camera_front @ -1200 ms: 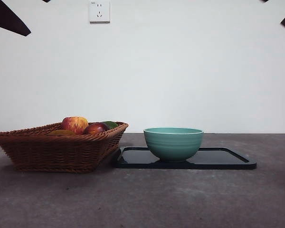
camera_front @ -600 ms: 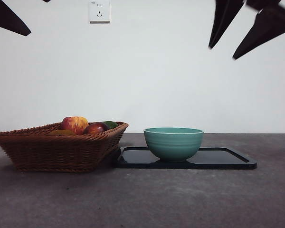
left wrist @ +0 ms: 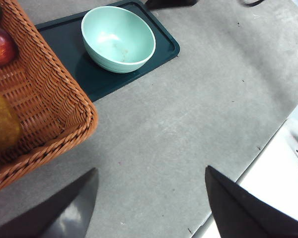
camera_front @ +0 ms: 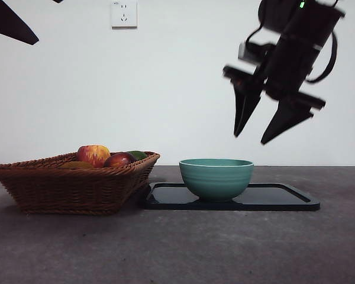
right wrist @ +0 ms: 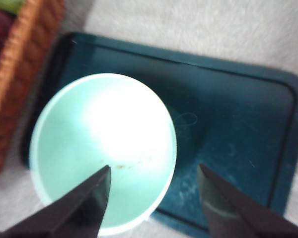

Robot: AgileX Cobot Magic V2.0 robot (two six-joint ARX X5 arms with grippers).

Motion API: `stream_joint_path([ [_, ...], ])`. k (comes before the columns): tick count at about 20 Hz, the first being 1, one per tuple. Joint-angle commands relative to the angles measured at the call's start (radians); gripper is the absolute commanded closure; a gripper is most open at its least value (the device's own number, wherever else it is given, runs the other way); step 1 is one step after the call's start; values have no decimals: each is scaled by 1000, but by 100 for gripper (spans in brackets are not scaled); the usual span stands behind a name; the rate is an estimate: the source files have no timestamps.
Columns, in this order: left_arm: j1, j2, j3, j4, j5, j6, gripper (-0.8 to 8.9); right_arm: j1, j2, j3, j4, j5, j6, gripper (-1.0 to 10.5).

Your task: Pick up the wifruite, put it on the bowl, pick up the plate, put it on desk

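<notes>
My right tool [camera_front: 253, 137] hangs in the air with its jaws apart and nothing between them, directly above the teal bowl [camera_front: 216, 177]; in the right wrist view the bowl's rim [right wrist: 103, 152] sits just under and between my jaw tips, empty inside. The bowl stands on the dark plate [camera_front: 284, 199], which lies flat on the bench [camera_front: 177, 248]. The wifruite [left wrist: 1, 124], the dull orange-brown oval, is well off to the side of this tool, in the wicker basket [camera_front: 71, 186], lying low in it beside the dark red fruit [camera_front: 119, 160] and the apple [camera_front: 93, 155]; from the front I can barely make it out behind the basket's rim. My left tool [left wrist: 149, 198] waits high up, jaws wide apart and empty, with the basket's corner below it. As I judge it, the fruit has not been picked yet, so the main risk is this right tool dropping lower and knocking the bowl's rim, sliding it across the smooth plate. A second risk is closing on the wrong fruit, since the three lie close together, or catching the woven basket wall on the way in and dragging it against the plate.
</notes>
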Motion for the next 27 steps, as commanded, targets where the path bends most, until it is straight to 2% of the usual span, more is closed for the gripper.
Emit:
stream_joint_path([
  [1,-5,6,11,4,8,16,470,5,60,21,29,2,-12,671],
  [5,-5,6,11,-12,8,17,470,5,113,21,61,4,-11,673],
  [9,-5,6,11,-11,8,17,470,5,143,21,82,4,-12,793],
  [17,-5,6,10,-11,8,17,470,5,159,21,111,25,-12,935],
  [22,-5,6,11,-11,8,17,470,5,135,25,105,24,-12,936],
  [27,-5,6,11,-11,8,17,470,6,-8,26,72,23,-25,936],
])
